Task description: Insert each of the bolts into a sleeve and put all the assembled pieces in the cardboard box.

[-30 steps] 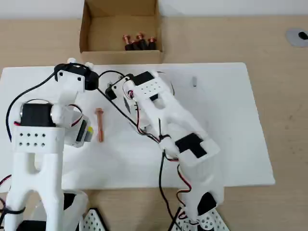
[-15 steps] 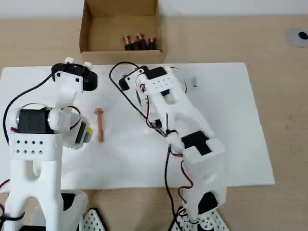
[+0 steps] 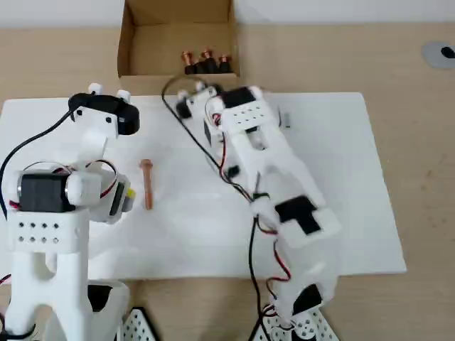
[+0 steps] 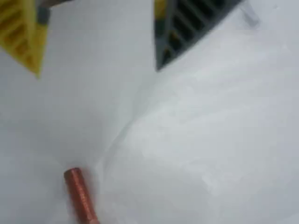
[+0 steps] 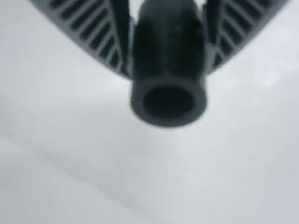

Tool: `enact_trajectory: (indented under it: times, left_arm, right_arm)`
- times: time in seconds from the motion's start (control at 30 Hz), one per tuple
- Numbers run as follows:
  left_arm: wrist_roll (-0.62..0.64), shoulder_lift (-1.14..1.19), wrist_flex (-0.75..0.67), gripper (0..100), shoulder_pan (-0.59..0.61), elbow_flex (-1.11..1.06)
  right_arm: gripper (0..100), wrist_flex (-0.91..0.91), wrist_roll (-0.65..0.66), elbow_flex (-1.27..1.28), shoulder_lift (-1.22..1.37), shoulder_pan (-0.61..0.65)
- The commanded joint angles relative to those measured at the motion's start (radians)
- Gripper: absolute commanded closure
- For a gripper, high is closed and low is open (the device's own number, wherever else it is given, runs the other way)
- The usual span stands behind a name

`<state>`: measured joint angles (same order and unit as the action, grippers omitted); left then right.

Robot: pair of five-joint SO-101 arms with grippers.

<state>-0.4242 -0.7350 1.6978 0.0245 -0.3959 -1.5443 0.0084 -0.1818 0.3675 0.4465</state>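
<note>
A copper bolt (image 3: 147,183) lies on the white mat (image 3: 341,177), left of centre. My left gripper (image 3: 126,197) hangs just left of it. In the left wrist view this gripper (image 4: 96,70) is open, with bare mat between its yellow and dark grey fingers and the bolt's end (image 4: 79,196) a little way off. My right gripper (image 3: 192,101) is over the mat's middle, below the cardboard box (image 3: 126,42). In the right wrist view it (image 5: 168,56) is shut on a black sleeve (image 5: 168,100) held above the mat, hollow end toward the camera. Four assembled pieces (image 3: 206,62) lie in the box.
A small grey item (image 3: 286,119) lies on the mat to the right of the right arm. Black and red cables (image 3: 213,160) loop over the mat's middle. A dark round object (image 3: 441,53) sits on the wooden table at the far right.
The right arm has swung right and toward the box with the sleeve in its gripper. The left arm has drawn back a little to the left, and the bolt has stayed put.
</note>
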Motion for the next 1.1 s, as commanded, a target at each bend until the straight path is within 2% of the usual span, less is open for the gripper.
enact_trajectory:
  times: [0.0,0.23,0.3,0.43,0.5,0.6,0.77,1.07]
  left_arm:
    - [0.011,-0.038,-0.006,82,0.017,0.002]
    - [0.011,-0.061,-0.038,82,0.017,-0.075]
    - [0.023,-0.061,-0.120,82,0.023,-0.164]
    - [0.083,-0.051,-0.368,82,0.055,-0.299]
    - [0.098,-0.048,-0.430,82,0.026,-0.325]
    - [0.192,-0.004,-0.497,82,-0.037,-0.318]
    - [0.328,0.209,-0.623,82,-0.068,-0.235]
    - [0.439,0.725,-0.632,82,-0.074,0.052]
  right_arm:
    - [98.8,-0.012,0.000,-0.062,-0.177,-0.013]
    - [98.8,-0.075,-0.003,-0.064,-0.386,-0.021]
    - [98.8,-0.071,-0.005,-0.067,-0.456,-0.035]
    - [98.8,-0.044,-0.005,-0.062,-0.593,-0.068]
    - [98.8,-0.044,-0.005,-0.059,-0.641,-0.088]
    - [98.8,-0.041,-0.005,-0.019,-0.691,-0.130]
    - [98.8,-0.037,-0.005,0.114,-0.750,-0.163]
    - [98.8,0.078,-0.002,0.344,-0.934,-0.163]
